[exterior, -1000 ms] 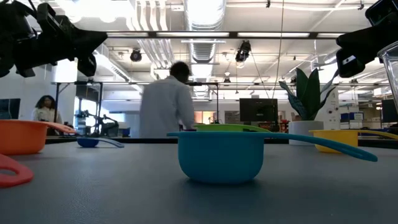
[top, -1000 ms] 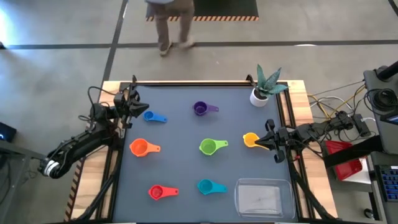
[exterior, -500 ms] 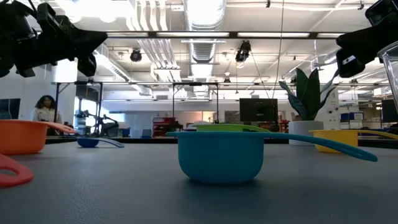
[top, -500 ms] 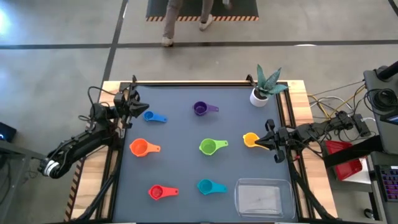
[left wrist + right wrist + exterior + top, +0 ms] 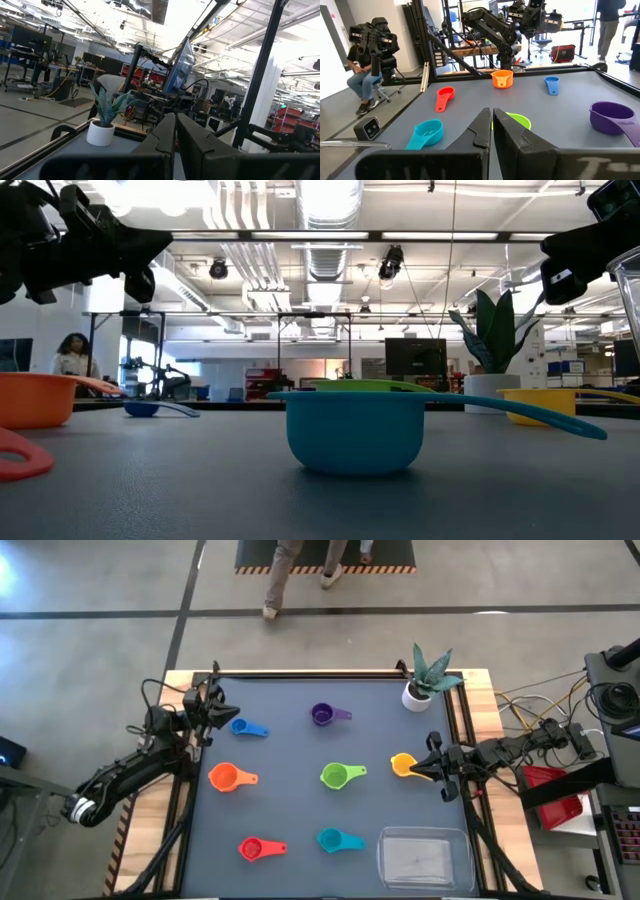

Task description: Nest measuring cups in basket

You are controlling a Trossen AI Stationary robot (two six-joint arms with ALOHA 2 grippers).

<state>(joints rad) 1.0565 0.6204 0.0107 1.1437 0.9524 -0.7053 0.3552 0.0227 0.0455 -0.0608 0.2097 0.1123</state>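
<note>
Seven measuring cups sit upright on the dark mat, apart from one another: blue (image 5: 248,728), purple (image 5: 325,715), orange (image 5: 228,777), green (image 5: 338,776), yellow (image 5: 403,764), red (image 5: 256,849) and teal (image 5: 335,839). The clear basket (image 5: 423,858) rests flat at the near right corner with nothing in it. My left gripper (image 5: 222,712) hangs shut above the mat's far left, beside the blue cup. My right gripper (image 5: 420,770) is shut too and hovers level at the right edge, its tips over the yellow cup's handle. Neither holds anything.
A white plant pot (image 5: 418,692) stands at the far right corner. Black frame rails (image 5: 186,820) run along the mat's left and right sides. A person's legs (image 5: 285,570) show on the floor beyond the far edge. Bare mat lies between the cups.
A person beyond the table's far edge has walked toward the right and out of the low view. Both arms and all the cups have kept still.
</note>
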